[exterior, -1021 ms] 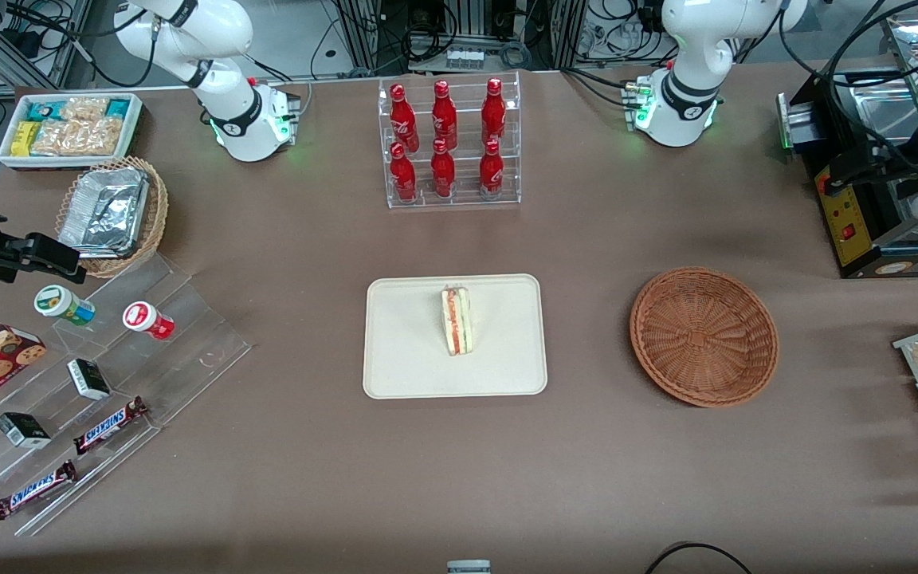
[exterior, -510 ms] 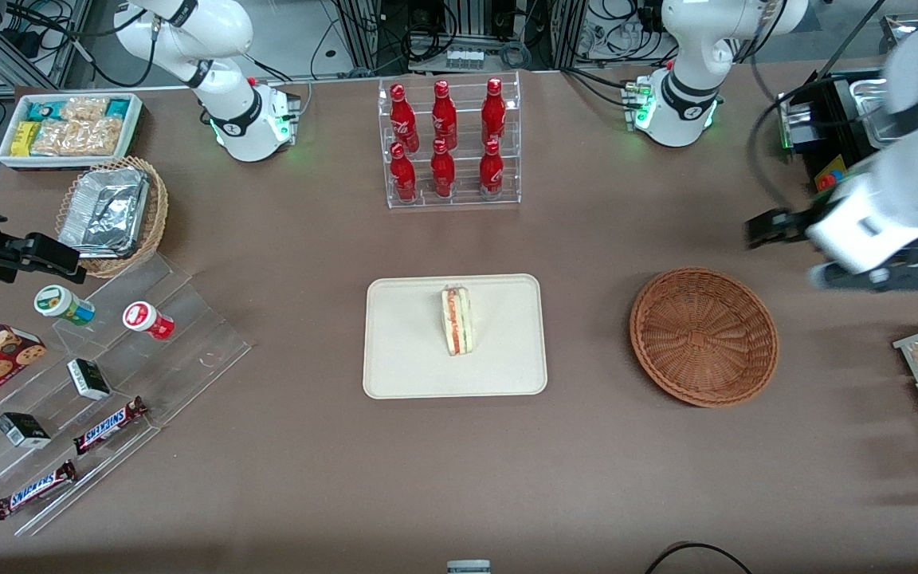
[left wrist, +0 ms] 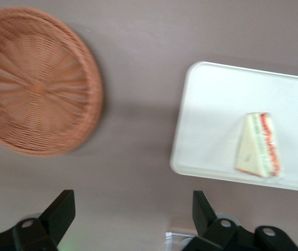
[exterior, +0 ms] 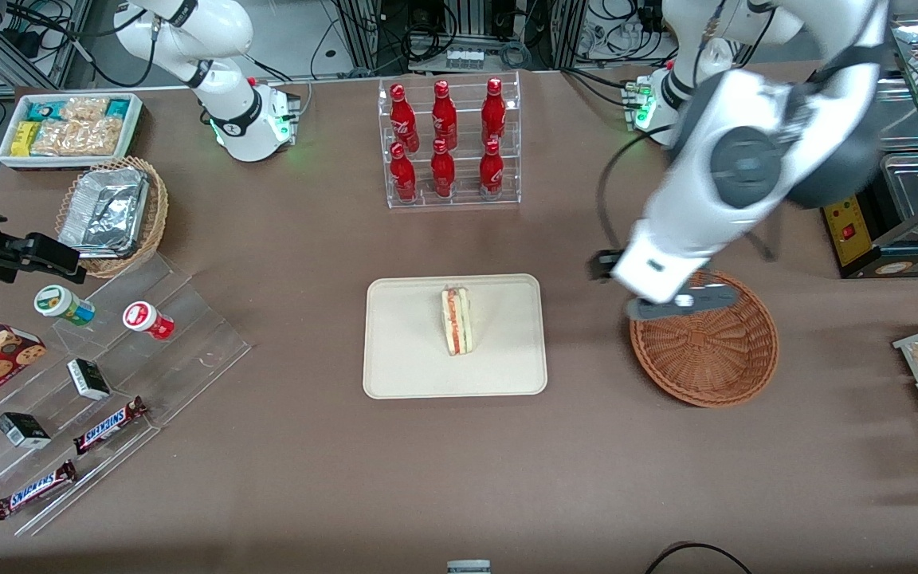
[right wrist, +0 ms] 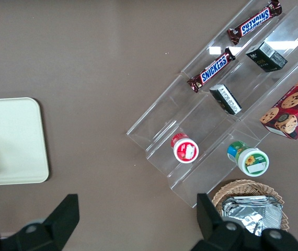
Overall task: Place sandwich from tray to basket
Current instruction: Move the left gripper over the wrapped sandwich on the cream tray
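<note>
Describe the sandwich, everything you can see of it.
The sandwich is a slim wedge of pale, soft-looking bread, with red and green filling showing as lengthwise stripes. It looks whole. It rests near the middle of the white tray, its length running roughly toward the front camera, touching only the tray. The open hand is in the air near the basket.

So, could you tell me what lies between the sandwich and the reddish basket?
Only part of the tray and some table, the left wrist view shows; the open hand is above the table near that basket.
</note>
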